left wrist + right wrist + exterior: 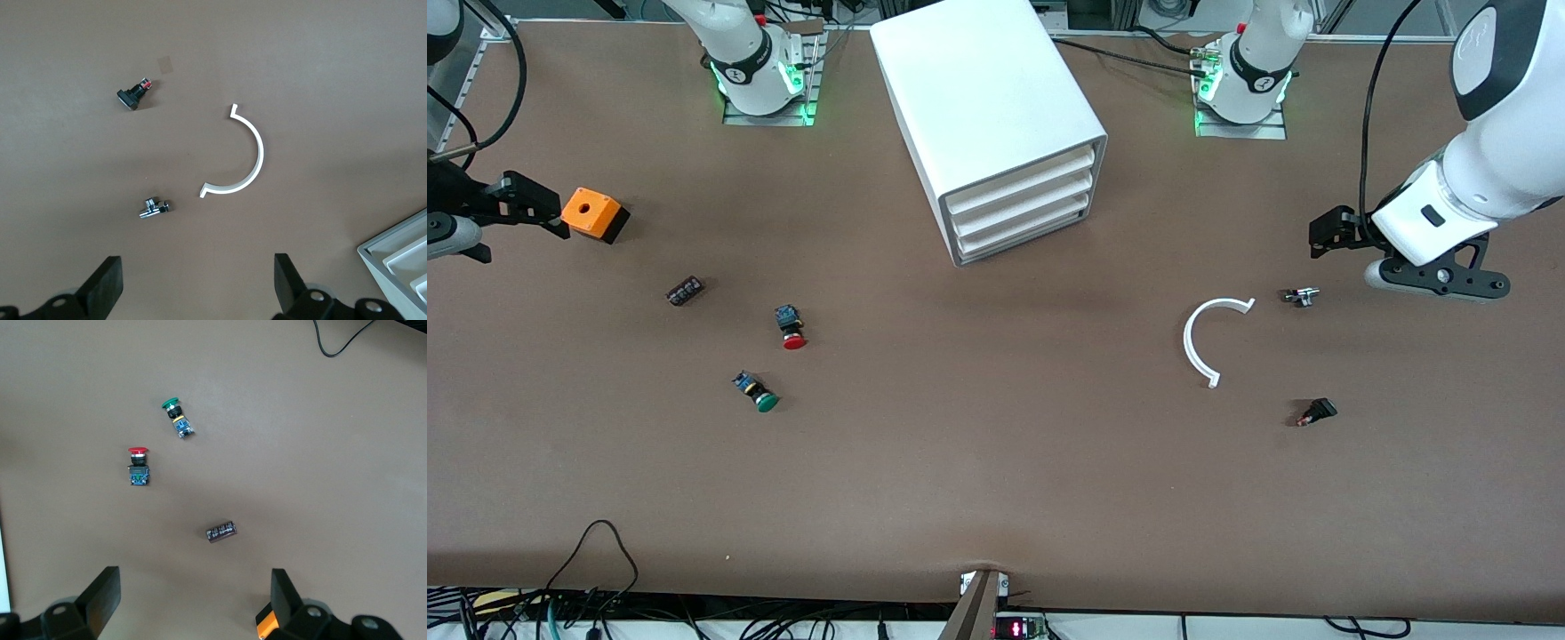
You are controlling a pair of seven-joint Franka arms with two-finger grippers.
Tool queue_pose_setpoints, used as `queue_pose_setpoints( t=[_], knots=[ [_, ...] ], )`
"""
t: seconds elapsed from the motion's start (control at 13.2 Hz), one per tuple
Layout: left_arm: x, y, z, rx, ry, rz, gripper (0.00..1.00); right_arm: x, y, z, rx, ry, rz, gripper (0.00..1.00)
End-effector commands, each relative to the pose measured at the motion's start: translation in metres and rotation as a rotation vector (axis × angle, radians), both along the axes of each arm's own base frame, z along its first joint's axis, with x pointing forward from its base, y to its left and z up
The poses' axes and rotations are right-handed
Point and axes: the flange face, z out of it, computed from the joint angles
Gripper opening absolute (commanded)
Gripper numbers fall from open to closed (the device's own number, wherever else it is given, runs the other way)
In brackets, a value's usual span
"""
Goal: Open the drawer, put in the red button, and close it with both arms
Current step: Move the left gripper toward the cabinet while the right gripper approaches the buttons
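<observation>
The white cabinet (996, 116) stands at the middle of the table between the two bases, its four alike drawers (1021, 206) all shut. The red button (791, 327) (137, 467) lies on its side toward the right arm's end, nearer to the front camera than the cabinet. My right gripper (547, 213) (193, 597) hangs open and empty at the right arm's end of the table, beside the orange box (592, 213). My left gripper (1320, 236) (198, 280) hangs open and empty over the left arm's end of the table, holding nothing.
A green-capped button (756, 392) (177, 419) and a small black part (685, 291) (221, 532) lie near the red button. Toward the left arm's end lie a white curved strip (1202, 342) (250, 157), a small metal part (1301, 296) (155, 208) and a black switch (1318, 412) (133, 97).
</observation>
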Motion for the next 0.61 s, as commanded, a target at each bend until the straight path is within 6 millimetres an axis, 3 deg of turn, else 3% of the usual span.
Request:
queue_pose_setpoints(
  t=[0.0,0.53],
  knots=[
    [0.0050,-0.0004,0.0004,0.017,-0.010,0.001,1.00,-0.0036,0.0009,0.0078,-0.003,-0.003,0.011,1.00],
    [0.0060,0.0003,0.0027,0.016,-0.022,0.003,1.00,-0.0034,-0.0013,0.0067,-0.008,0.000,0.008,1.00]
  ],
)
